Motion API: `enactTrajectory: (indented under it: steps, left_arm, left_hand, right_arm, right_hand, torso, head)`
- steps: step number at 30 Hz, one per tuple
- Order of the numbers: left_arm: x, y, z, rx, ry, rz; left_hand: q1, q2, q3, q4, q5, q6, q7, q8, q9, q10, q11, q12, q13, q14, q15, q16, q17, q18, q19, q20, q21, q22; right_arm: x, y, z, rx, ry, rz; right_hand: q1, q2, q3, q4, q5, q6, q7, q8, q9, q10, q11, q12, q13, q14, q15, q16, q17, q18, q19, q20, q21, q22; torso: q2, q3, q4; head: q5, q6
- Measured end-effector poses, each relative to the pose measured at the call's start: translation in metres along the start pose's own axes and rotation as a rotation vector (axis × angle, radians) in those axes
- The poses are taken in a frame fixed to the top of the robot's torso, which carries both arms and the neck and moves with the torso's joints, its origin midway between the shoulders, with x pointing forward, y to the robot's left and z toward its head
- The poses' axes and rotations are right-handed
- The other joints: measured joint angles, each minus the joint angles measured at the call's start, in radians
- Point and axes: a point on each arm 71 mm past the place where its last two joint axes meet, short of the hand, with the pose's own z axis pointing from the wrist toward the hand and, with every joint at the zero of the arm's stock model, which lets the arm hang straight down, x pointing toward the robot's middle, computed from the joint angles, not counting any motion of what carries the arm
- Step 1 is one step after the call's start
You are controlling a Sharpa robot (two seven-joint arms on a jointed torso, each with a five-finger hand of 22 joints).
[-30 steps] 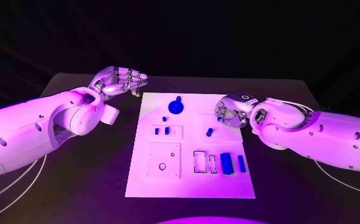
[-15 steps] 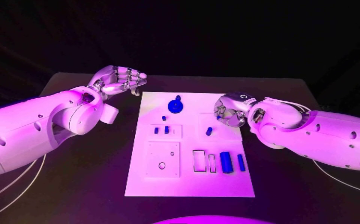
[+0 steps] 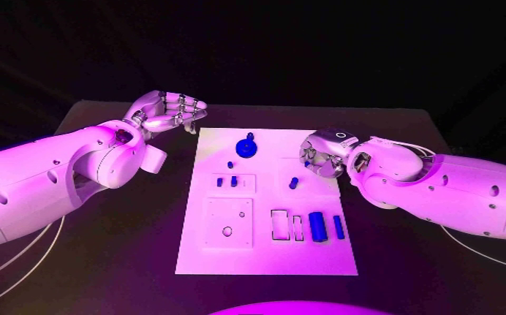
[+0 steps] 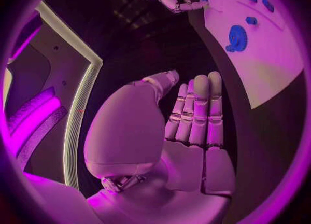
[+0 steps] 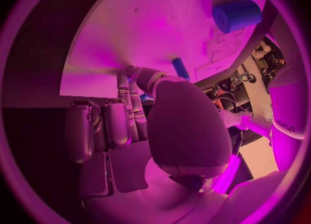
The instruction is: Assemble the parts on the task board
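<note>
The left hand [image 3: 169, 114] hangs over the dark surface [image 3: 126, 213] at about ten o'clock from the task board [image 3: 269, 253], just off its far left corner, its fingers [image 4: 196, 111] lying side by side and curled inward with nothing in them. On the white board, a blue gear-shaped part [image 3: 247, 147] lies near the far edge at twelve o'clock; just nearer, a small blue peg [image 3: 231, 165] stands, and two short blue pegs [image 3: 227, 182] sit in a framed recess on the left half. Below that recess is a square plate outline with holes [image 3: 229, 222]. Toward five o'clock a blue block [image 3: 316, 226] and a slim blue bar [image 3: 338, 227] lie side by side next to an empty rectangular slot [image 3: 281, 225]. A small blue pin [image 3: 294, 182] rests near the board's centre-right. The right hand [image 3: 322, 156] is at the board's right edge, around two o'clock, fingers drawn together and pinching a small blue part [image 5: 181, 69] at their tips.
</note>
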Motion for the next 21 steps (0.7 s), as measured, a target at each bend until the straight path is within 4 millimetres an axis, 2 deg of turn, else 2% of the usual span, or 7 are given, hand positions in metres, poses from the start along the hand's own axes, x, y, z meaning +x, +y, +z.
enactTrajectory:
  steps: [11, 21]
  left_arm:
    - [0.0007, -0.0004, 0.0004, 0.004, 0.002, 0.000]
    - [0.0007, -0.0002, 0.0011, 0.006, 0.001, -0.001]
  left_hand:
    - [0.000, 0.000, -0.003, -0.003, 0.000, -0.011, 0.000, -0.006, -0.003, -0.018, 0.011, 0.000, -0.002, -0.018, 0.011, -0.004, -0.005, 0.000, -0.007, 0.007, -0.009, -0.003]
    - [0.000, 0.000, -0.003, -0.003, 0.000, -0.016, -0.002, -0.006, -0.002, -0.025, 0.011, 0.000, -0.003, -0.021, 0.014, -0.004, -0.005, 0.000, -0.011, 0.011, -0.008, -0.004]
  right_arm:
    - [0.0010, 0.0010, -0.0022, 0.008, -0.011, 0.000]
    - [-0.0063, 0.0013, -0.0057, 0.016, -0.022, 0.016]
  right_hand:
    - [-0.009, 0.009, 0.008, -0.008, -0.013, 0.002, -0.003, 0.000, 0.007, 0.001, 0.001, -0.003, 0.002, 0.000, 0.000, 0.006, 0.000, 0.000, 0.000, 0.000, 0.004, 0.000]
    - [-0.012, 0.012, 0.009, -0.010, -0.018, 0.001, -0.004, 0.004, 0.012, 0.003, 0.003, -0.004, 0.007, 0.000, 0.000, 0.006, -0.001, 0.000, 0.000, 0.000, 0.004, 0.000]
  torso:
    - [-0.001, 0.0001, -0.0002]
    - [-0.002, -0.0001, -0.0007]
  head:
    - [-0.002, 0.000]
    - [-0.007, 0.000]
